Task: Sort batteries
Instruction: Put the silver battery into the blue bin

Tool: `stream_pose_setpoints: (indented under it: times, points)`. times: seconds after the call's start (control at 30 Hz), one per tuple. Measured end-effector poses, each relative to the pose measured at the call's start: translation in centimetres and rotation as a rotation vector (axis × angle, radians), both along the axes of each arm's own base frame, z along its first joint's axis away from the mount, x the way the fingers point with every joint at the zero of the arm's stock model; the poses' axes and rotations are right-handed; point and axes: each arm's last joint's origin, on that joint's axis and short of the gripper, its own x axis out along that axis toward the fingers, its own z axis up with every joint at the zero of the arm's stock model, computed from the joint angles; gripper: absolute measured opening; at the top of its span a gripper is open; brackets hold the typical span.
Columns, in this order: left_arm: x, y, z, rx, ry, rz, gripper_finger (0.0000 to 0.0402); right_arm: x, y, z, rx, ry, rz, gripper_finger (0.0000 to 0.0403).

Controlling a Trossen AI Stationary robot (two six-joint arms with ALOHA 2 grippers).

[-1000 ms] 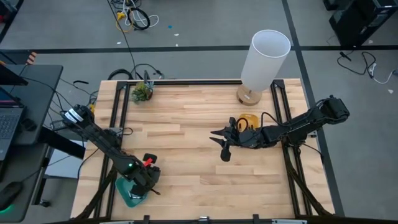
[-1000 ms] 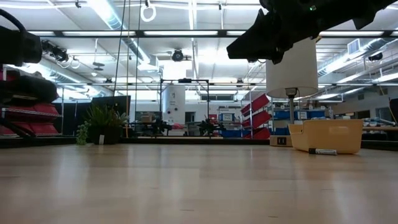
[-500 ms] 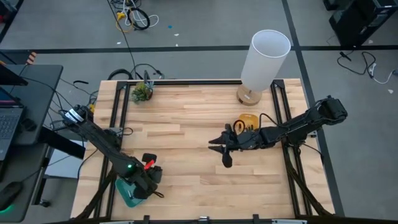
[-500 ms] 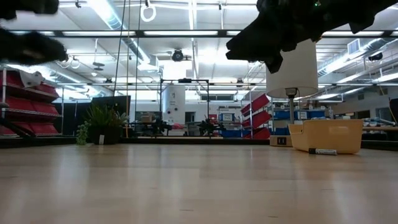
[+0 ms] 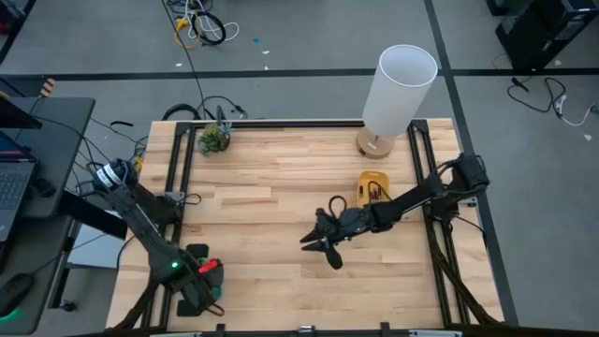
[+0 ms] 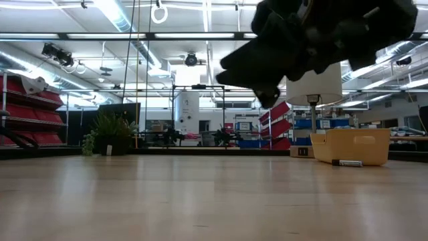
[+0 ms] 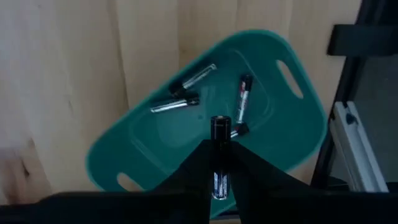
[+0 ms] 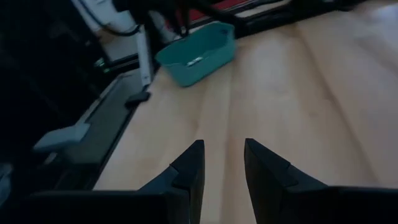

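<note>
1. Holding one dark battery [image 7: 219, 155] pinched between its fingers, the left end effector [image 5: 198, 285] hangs over the teal tray [image 7: 292, 134] at the near left corner of the surface [image 5: 281, 187].
2. Teal tray contents, left wrist view: four more batteries [image 7: 184, 102] lying loose on its floor, all silvery with dark ends.
3. Right end effector [image 5: 318, 245] is over bare wood near the middle of the surface, fingers [image 8: 189, 163] parted by a narrow gap, nothing between them.
4. Yellow tray [image 5: 372, 186] sits beside the lamp base [image 5: 372, 145] at the far right; a battery [image 6: 346, 163] lies on the wood just in front of it in the low view.
5. Small plant [image 5: 213, 139] at far left edge.
</note>
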Motion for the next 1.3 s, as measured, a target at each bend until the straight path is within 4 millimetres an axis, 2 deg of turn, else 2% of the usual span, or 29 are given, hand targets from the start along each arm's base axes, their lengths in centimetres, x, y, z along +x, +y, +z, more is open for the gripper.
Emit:
stream_pose_setpoints:
  times: [0.13, 0.3, 0.43, 0.53, 0.67, 0.83, 0.97, 1.1, 1.3]
  points:
    - [-1.0, -0.8, 0.0, 0.007, -0.009, 0.05, 0.006, 1.7, 1.2, 0.0, -0.053, -0.034, 0.101, 0.0099]
    - [-1.7, -1.3, 0.0, 0.092, -0.144, 0.07, 0.0068, 3.2, 2.6, 1.1, -0.201, -0.136, 0.184, 0.0099]
    - [-1.9, -1.4, 0.0, 0.124, -0.195, 0.077, 0.0094, 3.5, 3.2, 1.8, -0.336, -0.212, 0.224, 0.01]
    - [-1.9, -1.4, 0.0, 0.125, -0.201, 0.113, 0.0119, 3.4, 3.3, 2.0, -0.369, -0.228, 0.234, 0.01]
    - [-1.9, -1.4, 0.0, 0.114, -0.186, 0.151, 0.0155, 3.3, 3.3, 1.7, -0.325, -0.174, 0.208, 0.0102]
    - [-1.8, -1.3, 0.0, 0.129, -0.205, 0.058, 0.0182, 2.6, 3.8, 0.3, -0.334, -0.022, 0.248, 0.0105]
    - [-1.0, -0.9, 0.1, 0.147, -0.238, 0.046, 0.0182, 1.7, 5.3, -0.7, -0.378, 0.049, 0.345, 0.0103]
    - [0.4, -0.3, 0.2, 0.167, -0.308, 0.054, 0.0177, 1.0, 6.7, -0.9, -0.407, 0.048, 0.403, 0.01]
    - [3.5, 0.0, 0.7, 0.156, -0.524, -0.02, 0.0175, 0.0, 8.5, -1.0, -0.379, 0.07, 0.463, 0.01]
